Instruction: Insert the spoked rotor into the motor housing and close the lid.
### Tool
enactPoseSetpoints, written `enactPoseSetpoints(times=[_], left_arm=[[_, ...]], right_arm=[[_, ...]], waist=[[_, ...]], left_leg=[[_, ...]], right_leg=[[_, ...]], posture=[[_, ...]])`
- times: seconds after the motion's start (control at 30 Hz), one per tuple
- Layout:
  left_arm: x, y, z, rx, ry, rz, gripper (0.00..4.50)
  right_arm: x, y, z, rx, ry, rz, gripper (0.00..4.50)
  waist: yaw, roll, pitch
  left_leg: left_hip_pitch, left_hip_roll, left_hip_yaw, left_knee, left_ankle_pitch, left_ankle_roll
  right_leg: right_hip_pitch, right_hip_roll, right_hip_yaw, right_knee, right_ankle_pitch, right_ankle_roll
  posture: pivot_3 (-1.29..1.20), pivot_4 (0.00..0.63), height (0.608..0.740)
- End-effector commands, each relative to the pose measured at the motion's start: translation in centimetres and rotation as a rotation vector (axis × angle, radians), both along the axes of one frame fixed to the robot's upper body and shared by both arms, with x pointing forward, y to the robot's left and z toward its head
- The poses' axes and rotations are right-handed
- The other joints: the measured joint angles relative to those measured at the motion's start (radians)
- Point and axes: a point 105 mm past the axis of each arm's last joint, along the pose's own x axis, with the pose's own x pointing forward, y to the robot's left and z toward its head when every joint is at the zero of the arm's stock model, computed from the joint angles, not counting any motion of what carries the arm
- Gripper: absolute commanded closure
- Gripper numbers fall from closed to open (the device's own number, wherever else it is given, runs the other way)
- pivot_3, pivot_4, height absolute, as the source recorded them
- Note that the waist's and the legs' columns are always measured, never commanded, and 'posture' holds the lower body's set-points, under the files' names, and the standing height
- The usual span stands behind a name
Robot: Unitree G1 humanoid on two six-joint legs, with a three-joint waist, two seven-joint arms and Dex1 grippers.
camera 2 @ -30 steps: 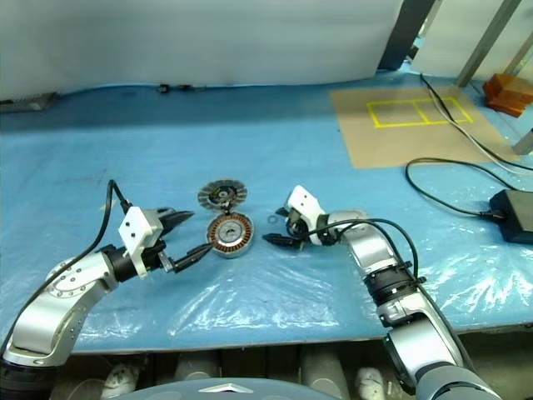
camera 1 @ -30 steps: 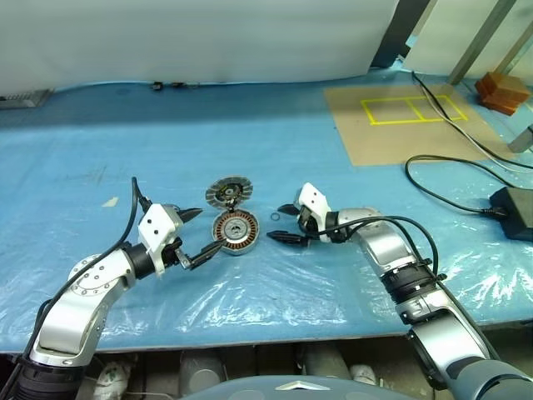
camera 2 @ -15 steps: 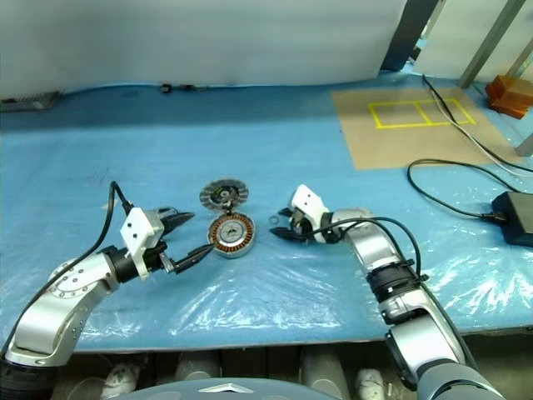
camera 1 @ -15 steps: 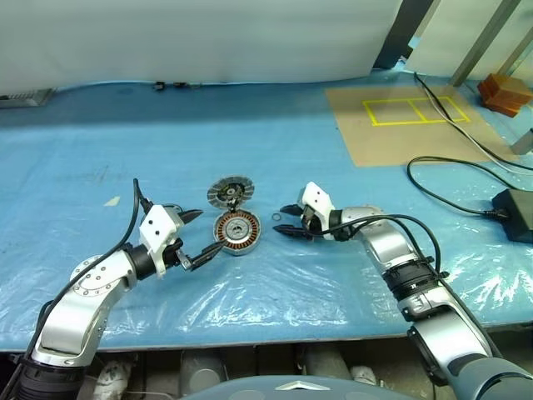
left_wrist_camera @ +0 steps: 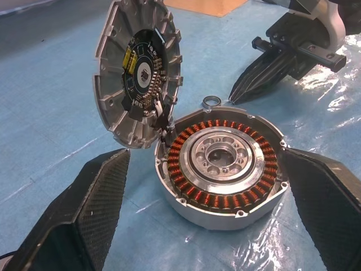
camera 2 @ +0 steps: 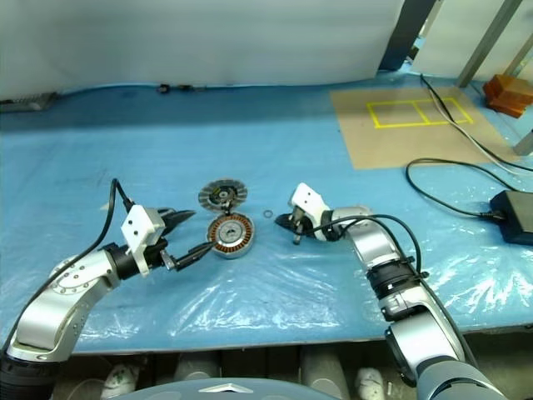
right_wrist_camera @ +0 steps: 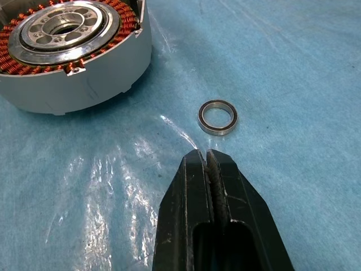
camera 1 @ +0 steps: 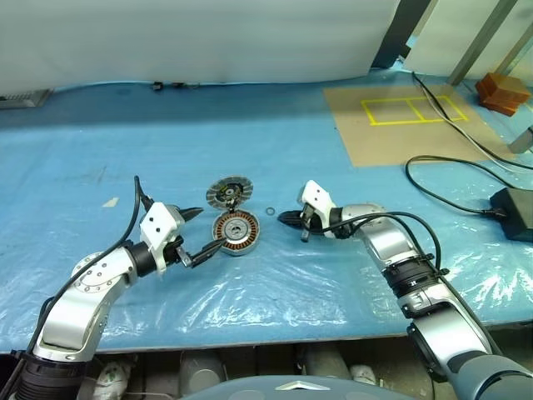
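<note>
A small dark metal ring [right_wrist_camera: 218, 117] lay flat on the crinkled blue plastic sheet [camera 1: 275, 283] covering the table, just beyond the tip of the right gripper [right_wrist_camera: 207, 160] and apart from it. That gripper's two black fingers were pressed together with nothing between them. The short round grey metal motor housing [left_wrist_camera: 223, 167] sat near the ring, its ring of copper-coloured windings around a pale, holed centre facing up. The flat silver-grey finned lid [left_wrist_camera: 139, 70] stood tilted up at the housing's far rim, touching it, its inner face showing a dark round circuit board. The left gripper [left_wrist_camera: 208, 212] had its textured black fingers [left_wrist_camera: 93, 209] spread wide above the table, to the left of the housing, gripping nothing.

Farther off, on the robot's right, a brown cardboard sheet [camera 1: 400, 125] marked with yellow tape rectangles lay on the table, with black cables [camera 1: 450, 171] and a black power brick [camera 1: 514, 208] beside it. A white curtain [camera 1: 200, 37] hung behind.
</note>
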Motion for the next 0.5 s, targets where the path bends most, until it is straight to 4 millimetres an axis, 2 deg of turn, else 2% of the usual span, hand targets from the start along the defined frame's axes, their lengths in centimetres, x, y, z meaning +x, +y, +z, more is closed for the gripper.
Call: enactPoseSetpoints(times=[0.03,0.1,0.3,0.5], left_arm=[[0.0,0.1,0.7,0.006,-0.030,-0.006,0.00],[0.1,0.2,0.8,0.007,-0.032,-0.004,0.00],[0.2,-0.2,0.8,0.001,-0.037,-0.009,0.00],[0.3,-0.1,0.8,0.004,-0.039,-0.007,0.00]], right_arm=[[0.2,-1.3,-0.3,0.009,0.025,-0.057,4.27],[0.6,-1.3,0.3,0.042,0.007,-0.084,3.87],[0.3,-0.4,-0.4,0.011,0.023,-0.049,1.92],[0.6,0.6,-0.9,0.011,0.010,-0.042,1.92]], waist=[[0.001,0.000,0.000],[0.002,0.000,0.000],[0.000,0.000,0.000],[-0.004,0.000,0.000]], left_leg=[[0.000,0.000,0.000,0.000,0.000,0.000],[0.000,0.000,0.000,0.000,0.000,0.000],[0.000,0.000,0.000,-0.001,0.000,0.000],[0.000,0.000,0.000,-0.001,0.000,0.000]], right_leg=[[0.000,0.000,0.000,0.000,0.000,0.000],[0.000,0.000,-0.001,0.000,0.000,0.000],[0.000,0.000,-0.001,0.000,0.000,0.000],[0.000,0.000,0.000,0.000,0.000,0.000]], posture=[[0.00,0.150,0.740],[0.00,0.150,0.740],[0.00,0.150,0.740],[0.00,0.150,0.740]])
